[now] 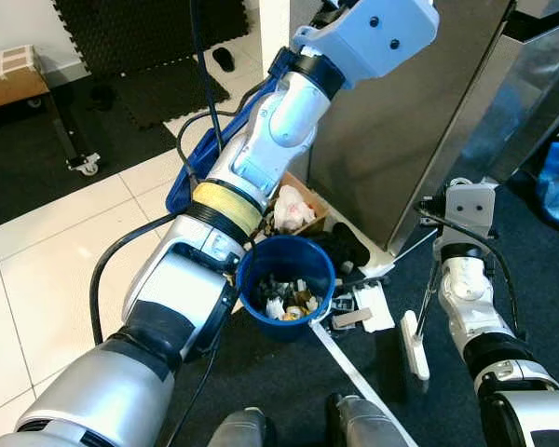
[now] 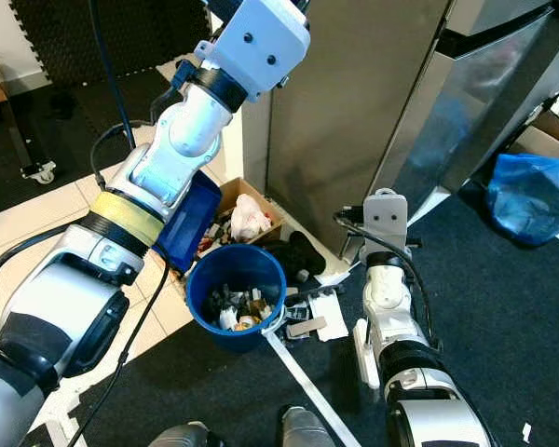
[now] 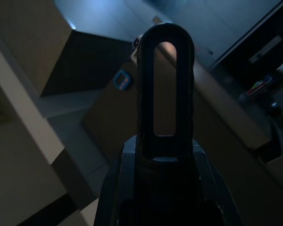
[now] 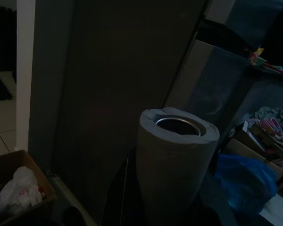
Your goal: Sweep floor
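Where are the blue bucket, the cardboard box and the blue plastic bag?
Blue bucket point(image 2: 201, 321): right eye view, on its outer wall, near side.
Cardboard box point(image 2: 231, 190): right eye view, on its upright back flap.
Blue plastic bag point(image 2: 533, 197): right eye view, on the middle of the bag.

no readable text, no labels, brands, numbers or signs legible on anything
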Controlling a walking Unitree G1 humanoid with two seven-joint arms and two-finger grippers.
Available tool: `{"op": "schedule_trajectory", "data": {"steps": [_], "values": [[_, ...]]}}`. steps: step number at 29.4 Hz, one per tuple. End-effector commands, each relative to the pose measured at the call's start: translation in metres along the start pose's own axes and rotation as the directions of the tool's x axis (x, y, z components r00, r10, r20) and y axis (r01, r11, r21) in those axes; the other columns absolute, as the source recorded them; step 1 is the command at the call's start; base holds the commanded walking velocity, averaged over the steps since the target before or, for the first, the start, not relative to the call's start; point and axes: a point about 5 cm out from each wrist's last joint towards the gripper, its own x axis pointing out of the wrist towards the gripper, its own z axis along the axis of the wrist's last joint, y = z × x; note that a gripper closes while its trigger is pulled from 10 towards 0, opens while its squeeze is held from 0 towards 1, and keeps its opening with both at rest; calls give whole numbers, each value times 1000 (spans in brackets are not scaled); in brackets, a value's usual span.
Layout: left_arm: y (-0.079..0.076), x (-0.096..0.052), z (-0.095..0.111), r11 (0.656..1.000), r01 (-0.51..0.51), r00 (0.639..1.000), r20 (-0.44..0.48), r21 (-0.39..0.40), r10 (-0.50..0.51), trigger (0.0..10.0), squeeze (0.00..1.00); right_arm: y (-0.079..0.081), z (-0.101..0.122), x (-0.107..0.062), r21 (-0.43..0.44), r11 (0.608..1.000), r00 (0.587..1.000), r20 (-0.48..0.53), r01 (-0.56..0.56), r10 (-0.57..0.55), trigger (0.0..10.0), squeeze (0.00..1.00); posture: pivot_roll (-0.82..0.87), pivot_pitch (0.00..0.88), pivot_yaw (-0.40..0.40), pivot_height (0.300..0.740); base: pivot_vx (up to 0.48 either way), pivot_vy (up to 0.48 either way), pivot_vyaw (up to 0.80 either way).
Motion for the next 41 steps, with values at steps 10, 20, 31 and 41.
{"op": "schedule_trajectory", "data": {"steps": [10, 20, 31, 41], "values": [[-15, 5, 28, 997, 77, 986, 148, -19, -73, 10000, 0, -1, 8, 2, 8, 1000, 999, 42, 12, -12, 10000, 0, 5, 27, 14, 740, 0, 0, 0], [-20, 5, 36, 993, 110, 976, 191, -40, -101, 10000, 0, -1, 8, 2, 8, 1000, 999, 42, 15, -15, 10000, 0, 3, 26, 16, 740, 0, 0, 0], [24, -1, 12, 933, -186, 982, -18, -308, 190, 10000, 0, -2, 7, 2, 10, 1000, 999, 42, 19, -20, 10000, 0, -2, 30, 16, 740, 0, 0, 0], [65, -41, -14, 684, -498, 867, -279, -533, 414, 10000, 0, -4, 9, 4, 3, 1000, 999, 46, 8, -8, 10000, 0, 13, 33, -8, 740, 0, 0, 0]]}}
